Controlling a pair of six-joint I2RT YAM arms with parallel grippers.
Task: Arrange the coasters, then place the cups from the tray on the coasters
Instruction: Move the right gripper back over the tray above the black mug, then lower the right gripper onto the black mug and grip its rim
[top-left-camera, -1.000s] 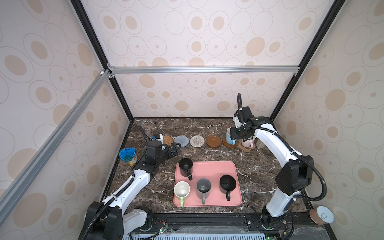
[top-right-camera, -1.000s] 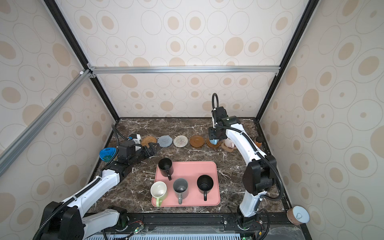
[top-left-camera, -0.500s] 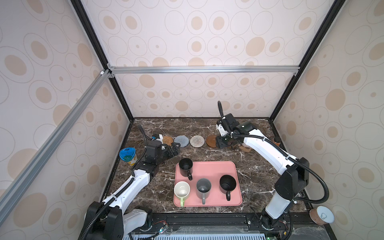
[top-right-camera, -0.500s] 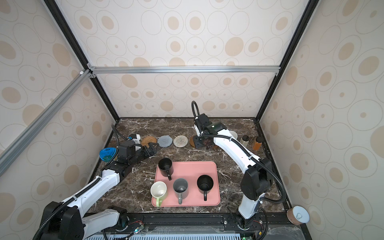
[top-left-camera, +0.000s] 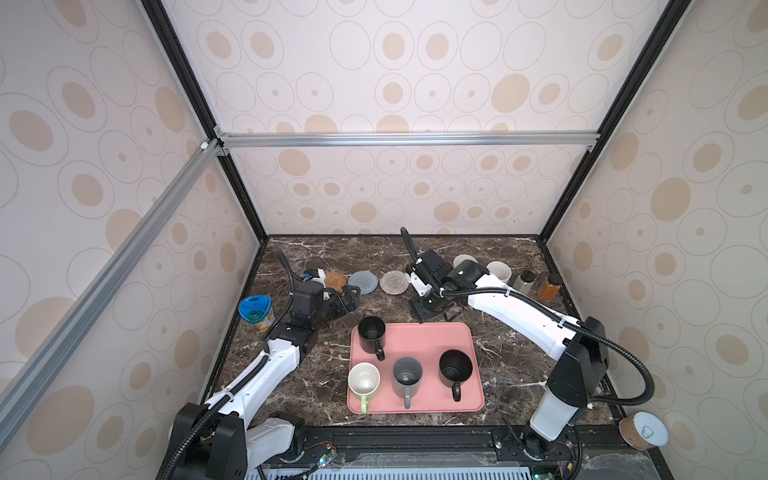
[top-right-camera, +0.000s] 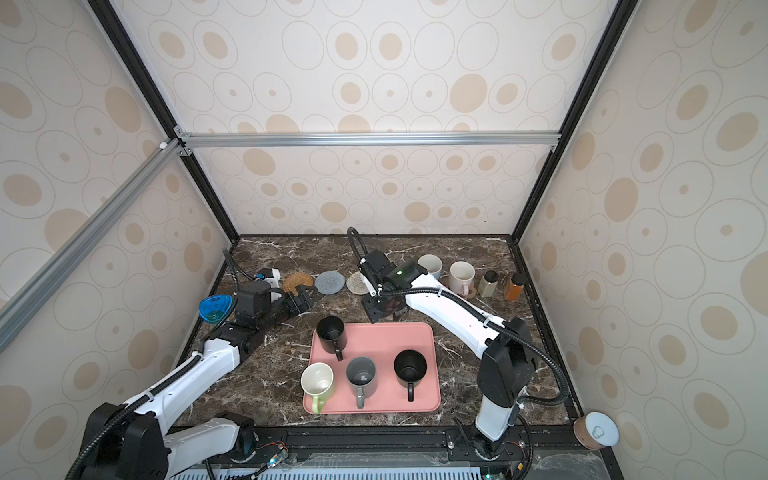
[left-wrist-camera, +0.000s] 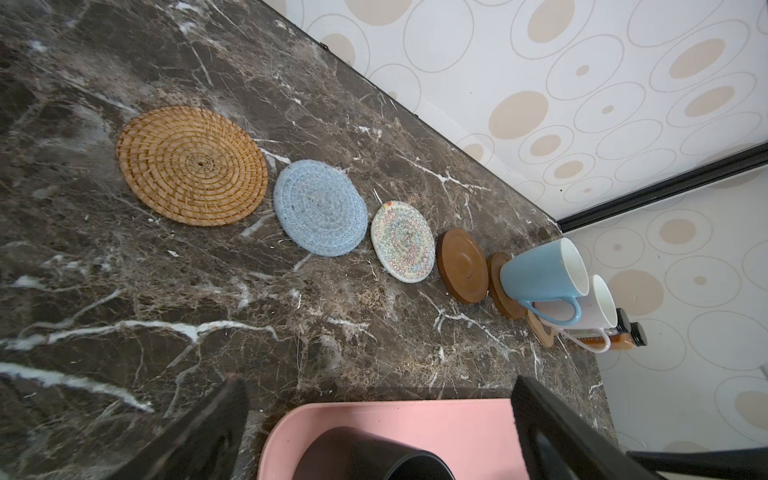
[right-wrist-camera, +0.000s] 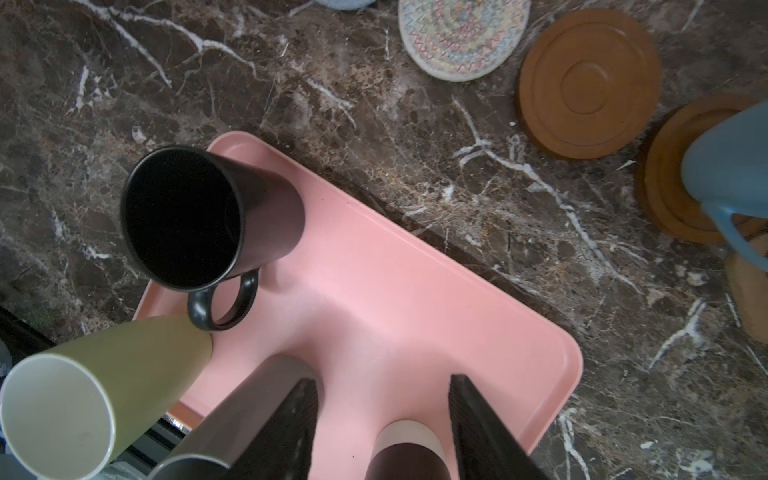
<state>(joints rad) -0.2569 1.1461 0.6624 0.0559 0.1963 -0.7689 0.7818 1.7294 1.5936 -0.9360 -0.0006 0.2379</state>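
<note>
Listing from the left of both top views: a lidded can with a blue top (top-left-camera: 254, 308) at the left edge of the dark marble tabletop (top-left-camera: 511, 357). Next, the left gripper (top-left-camera: 349, 300), low over the marble just left of the tray's far left corner, jaws spread wide and empty. Along the back, in a row: tan rattan round coaster (top-left-camera: 335, 280), blue-grey woven round coaster (top-left-camera: 363, 282), cream woven round coaster (top-left-camera: 394, 282), each bare and just apart from its neighbour. The left wrist view adds a bare brown wooden rimmed disc (left-wrist-camera: 461, 266) right of the cream one. Centre: the right gripper (top-left-camera: 432, 309), pointing down above the tray's far edge, jaws partly apart and holding nothing. Lower centre: large pink rectangular tray (top-left-camera: 428, 345) bearing four upright cups. These are a black handled mug (top-left-camera: 371, 332) at its upper left corner, a light green handled mug (top-left-camera: 364, 381) at lower left, a grey handled mug (top-left-camera: 407, 376) beside it, and a second black handled mug (top-left-camera: 456, 370) further right. Upper right: light blue handled mug (top-right-camera: 430, 264) standing on a second brown wooden disc (left-wrist-camera: 498, 286). Beside it, a pale pink handled mug (top-right-camera: 461, 276) stands on a brown paw-shaped coaster (left-wrist-camera: 542, 334). Then a pale capped jar (top-left-camera: 523, 280) and an amber capped jar (top-left-camera: 549, 286). Lower right corner, off the marble: a brown white-lidded can (top-left-camera: 643, 430).
</note>
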